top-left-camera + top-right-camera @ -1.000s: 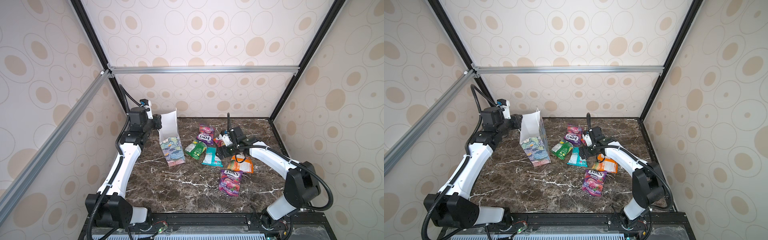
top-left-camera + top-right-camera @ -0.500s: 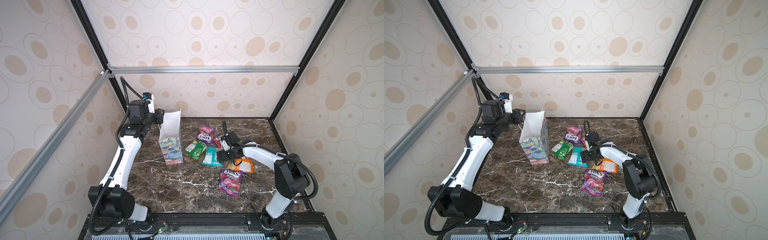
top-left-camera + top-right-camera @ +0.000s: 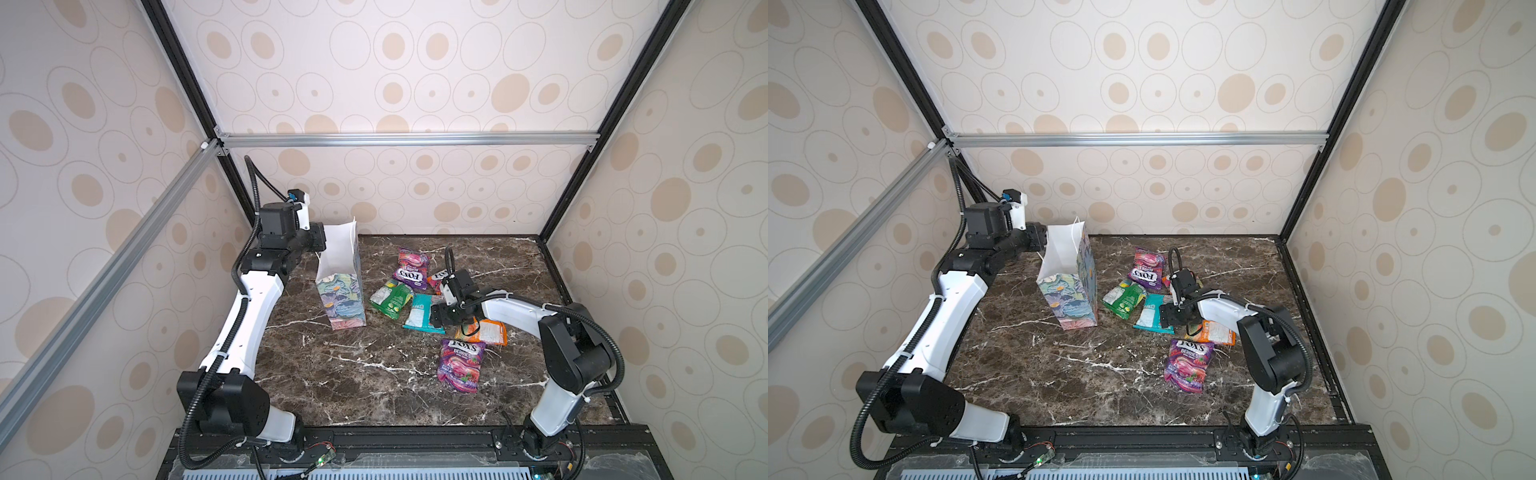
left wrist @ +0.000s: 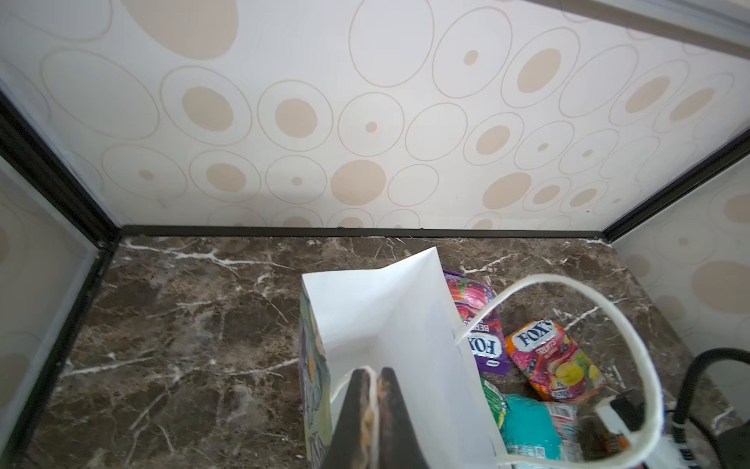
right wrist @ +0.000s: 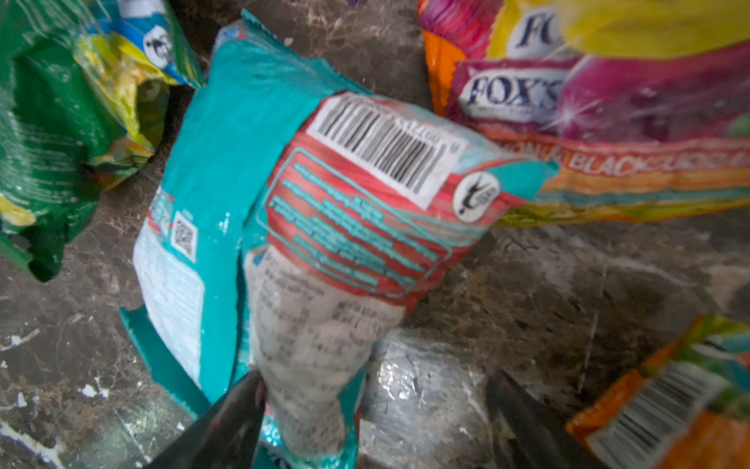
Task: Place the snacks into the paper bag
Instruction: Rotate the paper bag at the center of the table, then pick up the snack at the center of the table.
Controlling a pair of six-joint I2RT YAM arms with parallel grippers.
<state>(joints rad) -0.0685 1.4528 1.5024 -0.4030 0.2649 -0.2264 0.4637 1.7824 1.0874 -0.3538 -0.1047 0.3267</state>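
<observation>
With the left claw point(image 4: 371, 406) pinched shut on the paper bag point(image 4: 389, 320), the right claw point(image 5: 375, 377) gapes wide around the teal-white pouch point(image 5: 243, 170), likely light, crinkly, slippery, best nipped by its crimped end.

The tall floral paper gift bag point(image 3: 340, 291) stands upright on the dark marble table point(image 3: 353, 374). Its rim wall is pinched between the closed fingers of the left gripper point(image 4: 371, 406). The right gripper point(image 5: 377, 398) is well apart, to the right of the bag. One end of the crinkly teal-white foil pouch point(image 3: 422, 311) lies between its spread jaws. Left of this gripper lies the green foil pouch point(image 3: 390, 297). Behind it, toward the back wall, lie the red-yellow foil pouch point(image 3: 436, 277) and, more to the left, a purple foil pouch point(image 3: 411, 268). Just right of it is the orange foil pouch point(image 3: 488, 332), and before it the second purple foil pouch point(image 3: 461, 363).
</observation>
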